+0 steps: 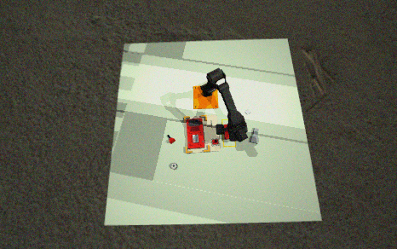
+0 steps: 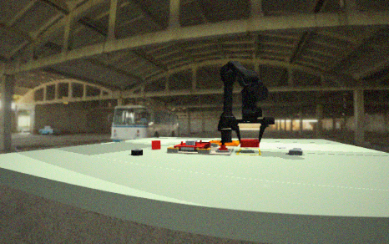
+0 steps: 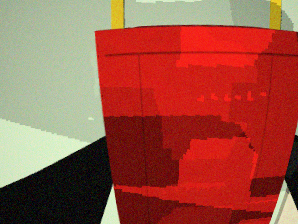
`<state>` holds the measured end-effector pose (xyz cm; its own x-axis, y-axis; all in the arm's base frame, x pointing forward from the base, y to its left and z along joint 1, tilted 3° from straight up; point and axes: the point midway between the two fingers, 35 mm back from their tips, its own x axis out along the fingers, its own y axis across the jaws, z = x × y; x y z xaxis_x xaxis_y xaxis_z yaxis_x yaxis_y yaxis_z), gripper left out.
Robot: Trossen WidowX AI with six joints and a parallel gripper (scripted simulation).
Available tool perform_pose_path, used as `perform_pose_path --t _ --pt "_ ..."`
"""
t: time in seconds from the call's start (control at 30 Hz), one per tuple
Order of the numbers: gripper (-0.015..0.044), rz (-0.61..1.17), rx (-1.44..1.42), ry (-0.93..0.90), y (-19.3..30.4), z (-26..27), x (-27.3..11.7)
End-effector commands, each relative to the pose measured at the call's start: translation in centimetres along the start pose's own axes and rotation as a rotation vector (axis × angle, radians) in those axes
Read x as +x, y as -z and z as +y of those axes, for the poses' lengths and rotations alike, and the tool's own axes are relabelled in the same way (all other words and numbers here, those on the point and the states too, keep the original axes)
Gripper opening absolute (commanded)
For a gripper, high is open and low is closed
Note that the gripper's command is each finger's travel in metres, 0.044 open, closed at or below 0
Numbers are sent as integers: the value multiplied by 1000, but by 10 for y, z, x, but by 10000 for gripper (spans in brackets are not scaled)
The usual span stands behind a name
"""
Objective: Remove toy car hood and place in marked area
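The hood point(image 1: 226, 132) point(image 2: 250, 143) point(image 3: 210, 100) is a red, slightly tapered panel. My gripper point(image 1: 229, 131) point(image 2: 250, 142) point(image 3: 200, 145) is shut on it, one black finger at each side. The hood hangs level, a little above the marked area, a yellow outline point(image 1: 229, 147) point(image 2: 250, 155) point(image 3: 117, 14). Two yellow lines of the outline show past the hood's far edge in the wrist view; the rest is hidden there. The red toy car point(image 1: 193, 129) point(image 2: 192, 145) stands to the left of the area, between orange corner brackets.
A small red knob point(image 1: 215, 141) point(image 2: 223, 147) stands between car and area. A grey part point(image 1: 254, 136) point(image 2: 295, 151) lies right of the area. A red piece point(image 1: 171, 139) point(image 2: 155, 144) and a wheel point(image 1: 173, 164) point(image 2: 137, 152) lie left. An orange plate point(image 1: 205, 103) is behind the car.
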<state>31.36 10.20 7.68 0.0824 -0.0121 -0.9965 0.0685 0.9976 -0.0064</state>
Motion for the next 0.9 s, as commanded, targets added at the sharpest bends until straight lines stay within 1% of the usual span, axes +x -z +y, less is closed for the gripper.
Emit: perform_pose_path --t 0.0,0.87 --pt "0 -1 -2 2 0 0 2" --pt "0 -1 -2 2 0 0 15"
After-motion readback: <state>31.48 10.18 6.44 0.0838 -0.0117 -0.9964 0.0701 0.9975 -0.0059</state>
